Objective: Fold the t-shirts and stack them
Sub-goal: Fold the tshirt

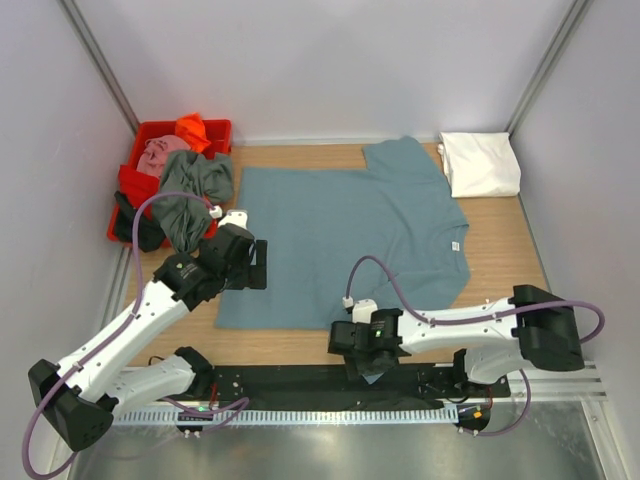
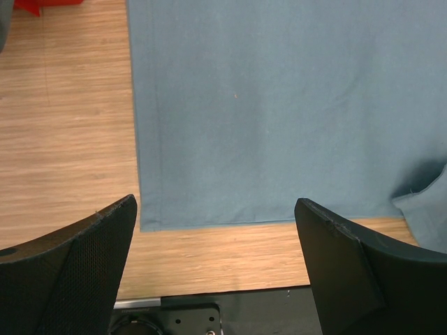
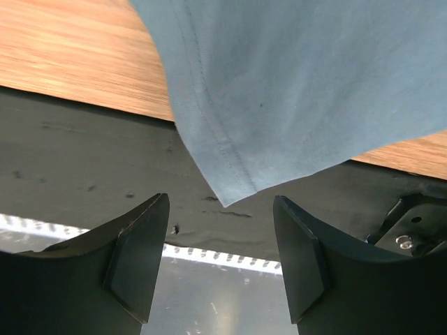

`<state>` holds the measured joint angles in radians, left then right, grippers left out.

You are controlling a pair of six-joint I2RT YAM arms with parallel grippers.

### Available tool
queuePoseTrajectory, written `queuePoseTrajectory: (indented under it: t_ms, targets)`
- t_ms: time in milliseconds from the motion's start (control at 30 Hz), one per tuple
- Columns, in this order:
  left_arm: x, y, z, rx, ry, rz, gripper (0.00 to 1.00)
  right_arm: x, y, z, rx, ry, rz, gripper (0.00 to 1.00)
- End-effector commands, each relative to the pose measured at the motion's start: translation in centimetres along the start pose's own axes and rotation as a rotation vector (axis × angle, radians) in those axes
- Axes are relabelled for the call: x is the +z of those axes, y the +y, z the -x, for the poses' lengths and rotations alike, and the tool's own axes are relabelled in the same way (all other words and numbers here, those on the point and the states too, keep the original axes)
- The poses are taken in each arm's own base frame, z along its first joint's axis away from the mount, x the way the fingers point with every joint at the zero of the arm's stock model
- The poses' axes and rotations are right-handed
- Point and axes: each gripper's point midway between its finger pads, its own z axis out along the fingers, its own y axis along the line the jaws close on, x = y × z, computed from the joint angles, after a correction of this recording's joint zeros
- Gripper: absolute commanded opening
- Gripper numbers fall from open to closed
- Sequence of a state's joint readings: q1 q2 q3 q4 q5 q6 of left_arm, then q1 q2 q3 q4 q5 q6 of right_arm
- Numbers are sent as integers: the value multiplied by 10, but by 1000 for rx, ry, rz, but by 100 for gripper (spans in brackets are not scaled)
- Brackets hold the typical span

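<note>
A teal-blue t-shirt [image 1: 345, 235] lies spread flat on the wooden table, its white neck label to the right. My left gripper [image 1: 256, 267] hovers open over the shirt's left part; in the left wrist view its jaws [image 2: 215, 202] stand wide above the shirt's corner [image 2: 142, 227], holding nothing. At the near edge my right gripper [image 1: 368, 362] is open. In the right wrist view a stitched cloth corner [image 3: 225, 199] of the same shirt hangs over the black strip just beyond the fingertips [image 3: 157, 209], ungripped. A folded white t-shirt [image 1: 481, 163] rests at the back right.
A red tub [image 1: 128, 185] at the back left holds orange, pink and grey-green shirts [image 1: 195, 190], some spilling over its rim. A black strip [image 3: 84, 153] and a perforated metal rail [image 1: 330, 412] run along the near edge. Grey walls enclose the table.
</note>
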<state>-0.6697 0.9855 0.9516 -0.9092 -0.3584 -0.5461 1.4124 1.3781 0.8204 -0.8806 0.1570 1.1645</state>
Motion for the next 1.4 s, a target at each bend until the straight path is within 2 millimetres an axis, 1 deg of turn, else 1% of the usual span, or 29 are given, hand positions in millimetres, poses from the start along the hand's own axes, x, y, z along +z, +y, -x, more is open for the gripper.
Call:
queuePoseTrajectory:
  t_ms: [0, 33, 67, 167, 233, 300, 367, 400, 467, 500, 567, 633, 667, 733, 767, 800, 833, 867, 900, 933, 967, 1000, 1033, 1100, 1133, 1167, 1200, 1267, 1367]
  targets:
    - [0, -1, 6, -19, -31, 2, 95, 16, -1, -17, -45, 50, -23, 67]
    - [0, -1, 6, -17, -28, 3, 95, 20, -1, -19, -51, 57, -27, 67]
    - [0, -1, 6, -19, -31, 4, 95, 24, 1, -22, -59, 66, -21, 64]
    - [1, 0, 6, -19, -27, 11, 95, 34, -11, -28, -74, 77, -71, 57]
    - [2, 0, 6, -20, -27, 17, 95, 39, -25, -32, -72, 77, -107, 53]
    - [2, 1, 5, -22, -25, 23, 95, 44, -42, -34, -62, 63, -152, 41]
    - [3, 2, 5, -21, -19, 29, 95, 44, -49, -33, -54, 48, -162, 32]
    - [4, 2, 4, -22, -16, 33, 95, 45, -56, -31, -46, 27, -184, 30]
    - [5, 2, 3, -20, -8, 42, 95, 42, -61, -28, -45, 8, -190, 23]
    - [6, 2, 2, -18, -3, 45, 95, 42, -64, -26, -44, -9, -198, 18]
    - [6, 4, 1, -21, 4, 57, 95, 38, -70, -24, -47, -23, -220, 1]
    - [5, 4, 1, -39, 6, 62, 95, 32, -77, -21, -30, -45, -230, 1]
    - [3, 4, -3, -50, 22, 63, 95, 25, -93, -22, -28, -47, -294, 1]
    - [5, -1, -12, -85, 53, 44, 94, 14, -84, -18, 5, -73, -225, 1]
    - [4, -4, -18, -131, 75, 34, 92, 7, -87, -17, 15, -84, -236, 1]
    - [3, -3, -22, -159, 87, 40, 91, -5, -78, -14, 10, -111, -213, 1]
    - [4, -1, -32, -180, 113, 50, 91, -13, -77, -12, 12, -130, -221, 1]
    - [4, -1, -40, -235, 139, 63, 91, -26, -95, -4, 29, -187, -315, 1]
    - [2, -5, -46, -265, 154, 37, 91, -41, -89, 5, 40, -227, -308, 1]
    - [5, -4, -59, -292, 182, 37, 91, -51, -92, 10, 53, -260, -298, 1]
    - [7, -11, -62, -344, 185, 10, 91, -61, -99, 20, 90, -322, -302, 1]
    - [6, -13, -64, -387, 175, -13, 91, -67, -99, 24, 117, -346, -263, 1]
    - [11, -10, -78, -411, 197, -6, 91, -77, -99, 30, 162, -380, -182, 1]
    - [15, -11, -86, -505, 194, -4, 91, -85, -107, 39, 257, -448, -103, 1]
    - [18, -5, -94, -531, 186, 5, 91, -89, -109, 41, 287, -465, -58, 1]
    - [19, -3, -97, -558, 178, 15, 91, -98, -115, 43, 339, -482, 20, 1]
    - [21, 1, -99, -593, 165, 31, 91, -100, -119, 46, 370, -505, 46, 1]
    - [24, 17, -103, -620, 119, 93, 91, -109, -127, 50, 413, -530, 96, 1]
    - [26, 33, -104, -663, 73, 168, 89, -116, -129, 56, 407, -562, 119, 1]
